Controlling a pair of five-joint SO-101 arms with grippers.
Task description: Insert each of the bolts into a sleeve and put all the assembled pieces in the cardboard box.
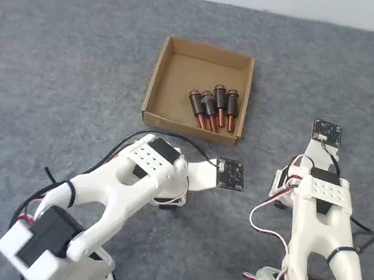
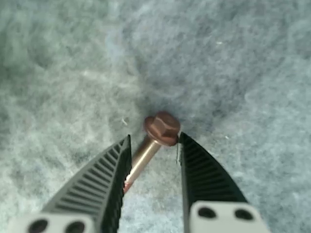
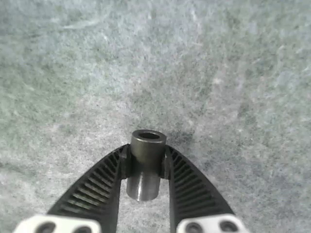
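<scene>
From the high view, a grey tabletop (image 1: 58, 54) is seen with a cardboard box (image 1: 156, 77) set near its middle, toward the far edge. Four assembled pieces (image 1: 212, 108) are laid side by side in the right half of the box, their dark sleeve ends pointed to the far wall and their copper tips to the near wall. Two white arms are placed at the near edge: one arm (image 1: 129, 188) is bent over the tabletop just in front of the box's near wall, and the other arm (image 1: 320, 205) is stretched out to the right of the box, well apart from it. Which arm is which cannot be told here.

In the left wrist view, a bolt (image 2: 155, 141) lies between the open fingers of the left hand (image 2: 154, 138), not yet gripped. The ribbed fingers (image 2: 104, 184) are drawn partly together; the copper shank runs beneath one finger and the hex head lies between the fingertips. The bolt lies on the tabletop, head farthest from the wrist.

In the right wrist view, a dark sleeve (image 3: 147, 162) is clamped by the right hand (image 3: 146, 151). It is pinched across its body between both fingers (image 3: 97, 189), near their tips, over the bare tabletop. Its open bore is turned away from the tabletop.
</scene>
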